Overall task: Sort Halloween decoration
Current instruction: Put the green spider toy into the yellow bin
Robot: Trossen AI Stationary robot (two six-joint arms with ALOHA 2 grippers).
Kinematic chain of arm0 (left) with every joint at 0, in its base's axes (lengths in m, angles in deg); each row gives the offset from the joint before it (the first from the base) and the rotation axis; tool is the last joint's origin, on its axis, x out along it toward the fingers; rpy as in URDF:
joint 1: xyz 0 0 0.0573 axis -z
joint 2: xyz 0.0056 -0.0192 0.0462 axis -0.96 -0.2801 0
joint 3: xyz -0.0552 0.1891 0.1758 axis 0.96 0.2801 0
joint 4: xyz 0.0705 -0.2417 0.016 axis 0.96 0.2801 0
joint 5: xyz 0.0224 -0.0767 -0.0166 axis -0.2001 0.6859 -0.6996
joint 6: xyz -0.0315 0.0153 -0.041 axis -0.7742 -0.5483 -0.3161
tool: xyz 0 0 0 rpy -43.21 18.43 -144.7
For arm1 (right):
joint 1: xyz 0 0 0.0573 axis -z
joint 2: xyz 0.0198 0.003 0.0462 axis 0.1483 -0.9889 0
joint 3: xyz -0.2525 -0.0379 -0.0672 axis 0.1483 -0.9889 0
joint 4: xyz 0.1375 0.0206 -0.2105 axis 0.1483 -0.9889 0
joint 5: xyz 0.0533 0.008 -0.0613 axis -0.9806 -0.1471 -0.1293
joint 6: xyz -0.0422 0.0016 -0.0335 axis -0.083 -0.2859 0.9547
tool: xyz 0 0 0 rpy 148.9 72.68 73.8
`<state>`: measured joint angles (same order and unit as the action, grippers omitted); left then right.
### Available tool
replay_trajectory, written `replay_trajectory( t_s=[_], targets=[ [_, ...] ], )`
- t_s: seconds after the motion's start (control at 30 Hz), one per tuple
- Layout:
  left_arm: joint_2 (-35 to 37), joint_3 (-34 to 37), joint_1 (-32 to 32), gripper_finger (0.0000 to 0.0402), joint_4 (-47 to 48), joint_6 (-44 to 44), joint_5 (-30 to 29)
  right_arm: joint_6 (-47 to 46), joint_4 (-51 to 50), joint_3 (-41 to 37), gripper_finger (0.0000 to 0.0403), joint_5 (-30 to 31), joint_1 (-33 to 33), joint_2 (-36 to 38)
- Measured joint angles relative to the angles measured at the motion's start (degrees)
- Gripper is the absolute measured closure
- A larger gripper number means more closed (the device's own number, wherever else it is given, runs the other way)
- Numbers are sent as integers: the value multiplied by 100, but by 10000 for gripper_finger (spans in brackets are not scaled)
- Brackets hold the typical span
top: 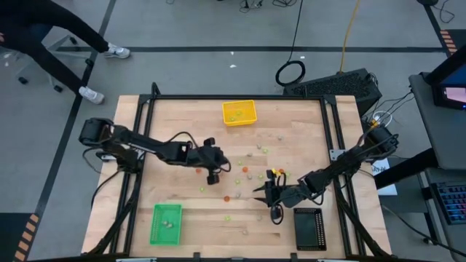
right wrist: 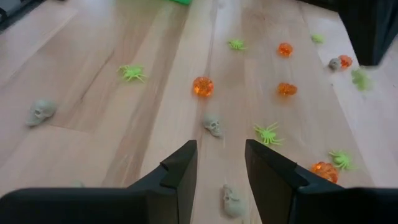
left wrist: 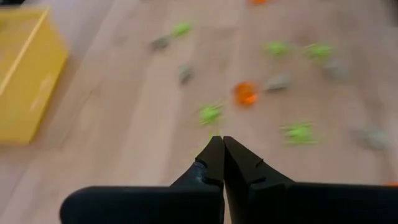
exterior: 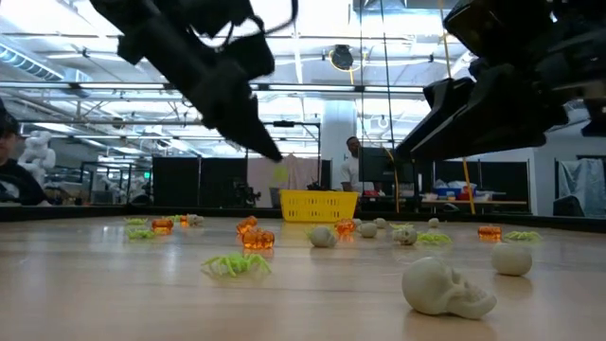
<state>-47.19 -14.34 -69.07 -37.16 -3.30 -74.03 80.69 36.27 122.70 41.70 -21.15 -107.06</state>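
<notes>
Sorting underway, most Halloween decoration pieces (top: 247,173) loose on the table (top: 306,124).

Landmark: yellow tray (top: 239,113). It holds a few pieces; the green tray (top: 166,223) at the opposite table edge holds a few too; black tray (top: 309,228) contents cannot be made out. Spiders, pumpkins and skulls lie scattered between the yellow tray and the other two, so the bulk is left, by my judgement. Left gripper (top: 216,173) hangs below the yellow tray, jaws pressed together, a light green speck at the tips in the wrist view; whether it is gripped cannot be told. Right gripper (right wrist: 221,163) hovers farther off, jaws parted, empty, a skull (right wrist: 212,125) just ahead.
</notes>
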Motion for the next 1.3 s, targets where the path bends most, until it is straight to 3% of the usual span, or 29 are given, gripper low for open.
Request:
replay_trajectory(
  t_s=[0.43, 0.6, 0.73, 0.97, 1.3],
  targets=[
    [358, -2, 488, 401, -188, 493, 879, 1203, 2095, 9, 218, 274, 475, -672],
    [357, -2, 603, 401, -487, 740, 1052, 1220, 2251, 348, 192, 223, 811, -946],
    [357, -2, 597, 401, -635, 773, 1179, 1236, 2243, 750, 186, -170, 1084, -1282],
    [357, -2, 597, 401, -634, 892, 1183, 1401, 2209, 1382, 209, -211, 1253, -1760],
    [357, -2, 597, 401, -474, 932, 1183, 1285, 1640, 1561, 297, -207, 1251, -1766]
  ],
)
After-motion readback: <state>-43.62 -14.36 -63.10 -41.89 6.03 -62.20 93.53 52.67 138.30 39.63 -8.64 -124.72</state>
